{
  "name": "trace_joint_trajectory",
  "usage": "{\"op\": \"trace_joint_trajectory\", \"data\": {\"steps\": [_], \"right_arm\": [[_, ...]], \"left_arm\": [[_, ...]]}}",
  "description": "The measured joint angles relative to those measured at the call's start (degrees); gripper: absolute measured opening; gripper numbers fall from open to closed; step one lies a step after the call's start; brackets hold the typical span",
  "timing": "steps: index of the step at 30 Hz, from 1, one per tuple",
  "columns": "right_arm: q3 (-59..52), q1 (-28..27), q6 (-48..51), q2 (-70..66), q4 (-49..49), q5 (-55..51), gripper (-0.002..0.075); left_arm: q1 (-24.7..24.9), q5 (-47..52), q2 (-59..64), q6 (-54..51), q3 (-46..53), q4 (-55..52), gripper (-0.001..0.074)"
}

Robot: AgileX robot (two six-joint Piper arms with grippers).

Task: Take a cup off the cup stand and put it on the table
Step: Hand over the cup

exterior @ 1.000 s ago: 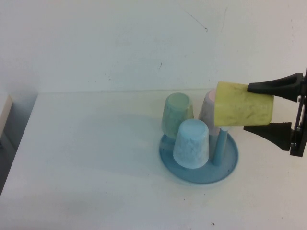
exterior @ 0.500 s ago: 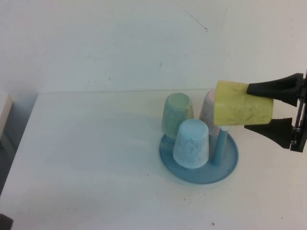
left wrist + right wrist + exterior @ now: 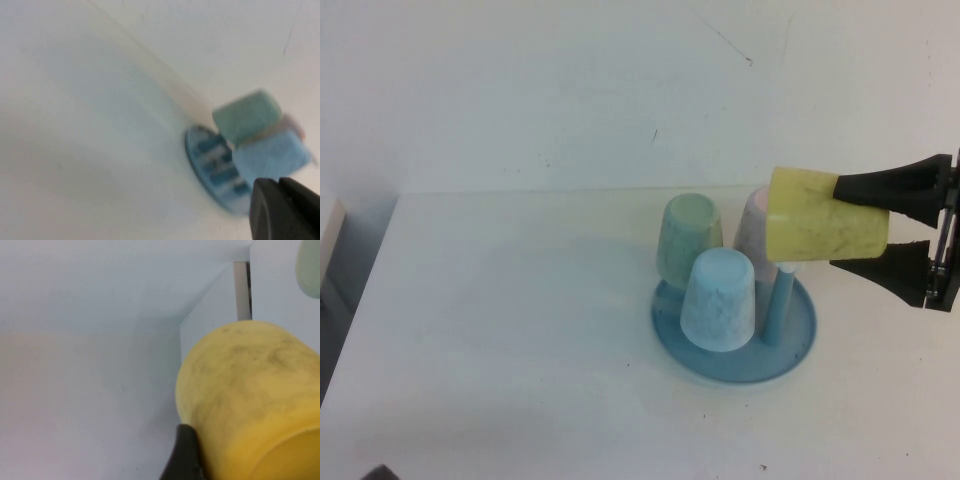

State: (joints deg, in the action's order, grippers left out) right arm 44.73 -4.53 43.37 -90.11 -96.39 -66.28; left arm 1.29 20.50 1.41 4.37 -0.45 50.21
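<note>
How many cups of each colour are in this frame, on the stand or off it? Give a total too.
Yellow cup, lying sideways in the right tool above the cup stand: 1
Light blue cup, on the stand: 1
Pale green cup, on the stand: 1
Pink cup, mostly hidden behind the yellow one: 1
Total: 4 cups
The left tool is off to the side, holding none.

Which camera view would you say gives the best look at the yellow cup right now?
The high view: the yellow cup shows whole, on its side, clamped by the right gripper above the cup stand. The right wrist view shows only its speckled wall and part of its hollow end close up. The left wrist view misses it; the left gripper hangs aside.
</note>
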Motion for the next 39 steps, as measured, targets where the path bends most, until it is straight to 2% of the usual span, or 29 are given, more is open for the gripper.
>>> {"op": "trace_joint_trajectory", "data": {"steps": [3, 6, 12, 16, 19, 24, 26, 29, 33, 39], "right_arm": [[0.0, 0.0, 0.23, -0.1, -0.1, 0.0, 0.0582], [0.0, 0.0, 0.21, -0.1, -0.1, 0.0, 0.0582], [0.0, 0.0, 0.21, -0.1, -0.1, 0.0, 0.0582], [0.0, 0.0, 0.21, -0.1, -0.1, 0.0, 0.0582], [0.0, 0.0, 0.21, -0.1, -0.1, 0.0, 0.0582], [0.0, 0.0, 0.21, -0.1, -0.1, 0.0, 0.0582], [0.0, 0.0, 0.0, -0.1, -0.1, 0.0, 0.0582], [0.0, 0.0, -0.86, -0.1, -0.1, 0.0, 0.0582], [0.0, 0.0, -1.23, -0.1, -0.1, 0.0, 0.0582], [0.0, 0.52, -1.26, -0.1, 0.55, 0.0, 0.0582]], "left_arm": [[0.79, 9.17, 7.54, -9.69, -5.44, 0.35, -0.0003], [0.89, 16.15, 16.74, -22.74, -12.14, 5.16, -0.0003], [0.93, 26.53, 36.84, -50.99, -23.12, 24.49, -0.0003], [0.93, 32.19, 50.1, -63.24, -28.92, 34.4, 0.0021], [1.15, 37.51, 59.05, -73.52, -32.38, 40.92, 0.0106], [4.35, 42.93, 71.31, -93.62, -38.15, 44.82, 0.0369], [6.77, 43.72, 75.09, -97.19, -41.2, 45.18, 0.0437], [10.07, 43.82, 79.74, -100.39, -45.7, 45.25, 0.0472], [13.15, 43.08, 84.95, -102.41, -50.64, 45.32, 0.0482], [14.95, 42.56, 90.55, -103.03, -57.2, 45.4, 0.0483]]}}
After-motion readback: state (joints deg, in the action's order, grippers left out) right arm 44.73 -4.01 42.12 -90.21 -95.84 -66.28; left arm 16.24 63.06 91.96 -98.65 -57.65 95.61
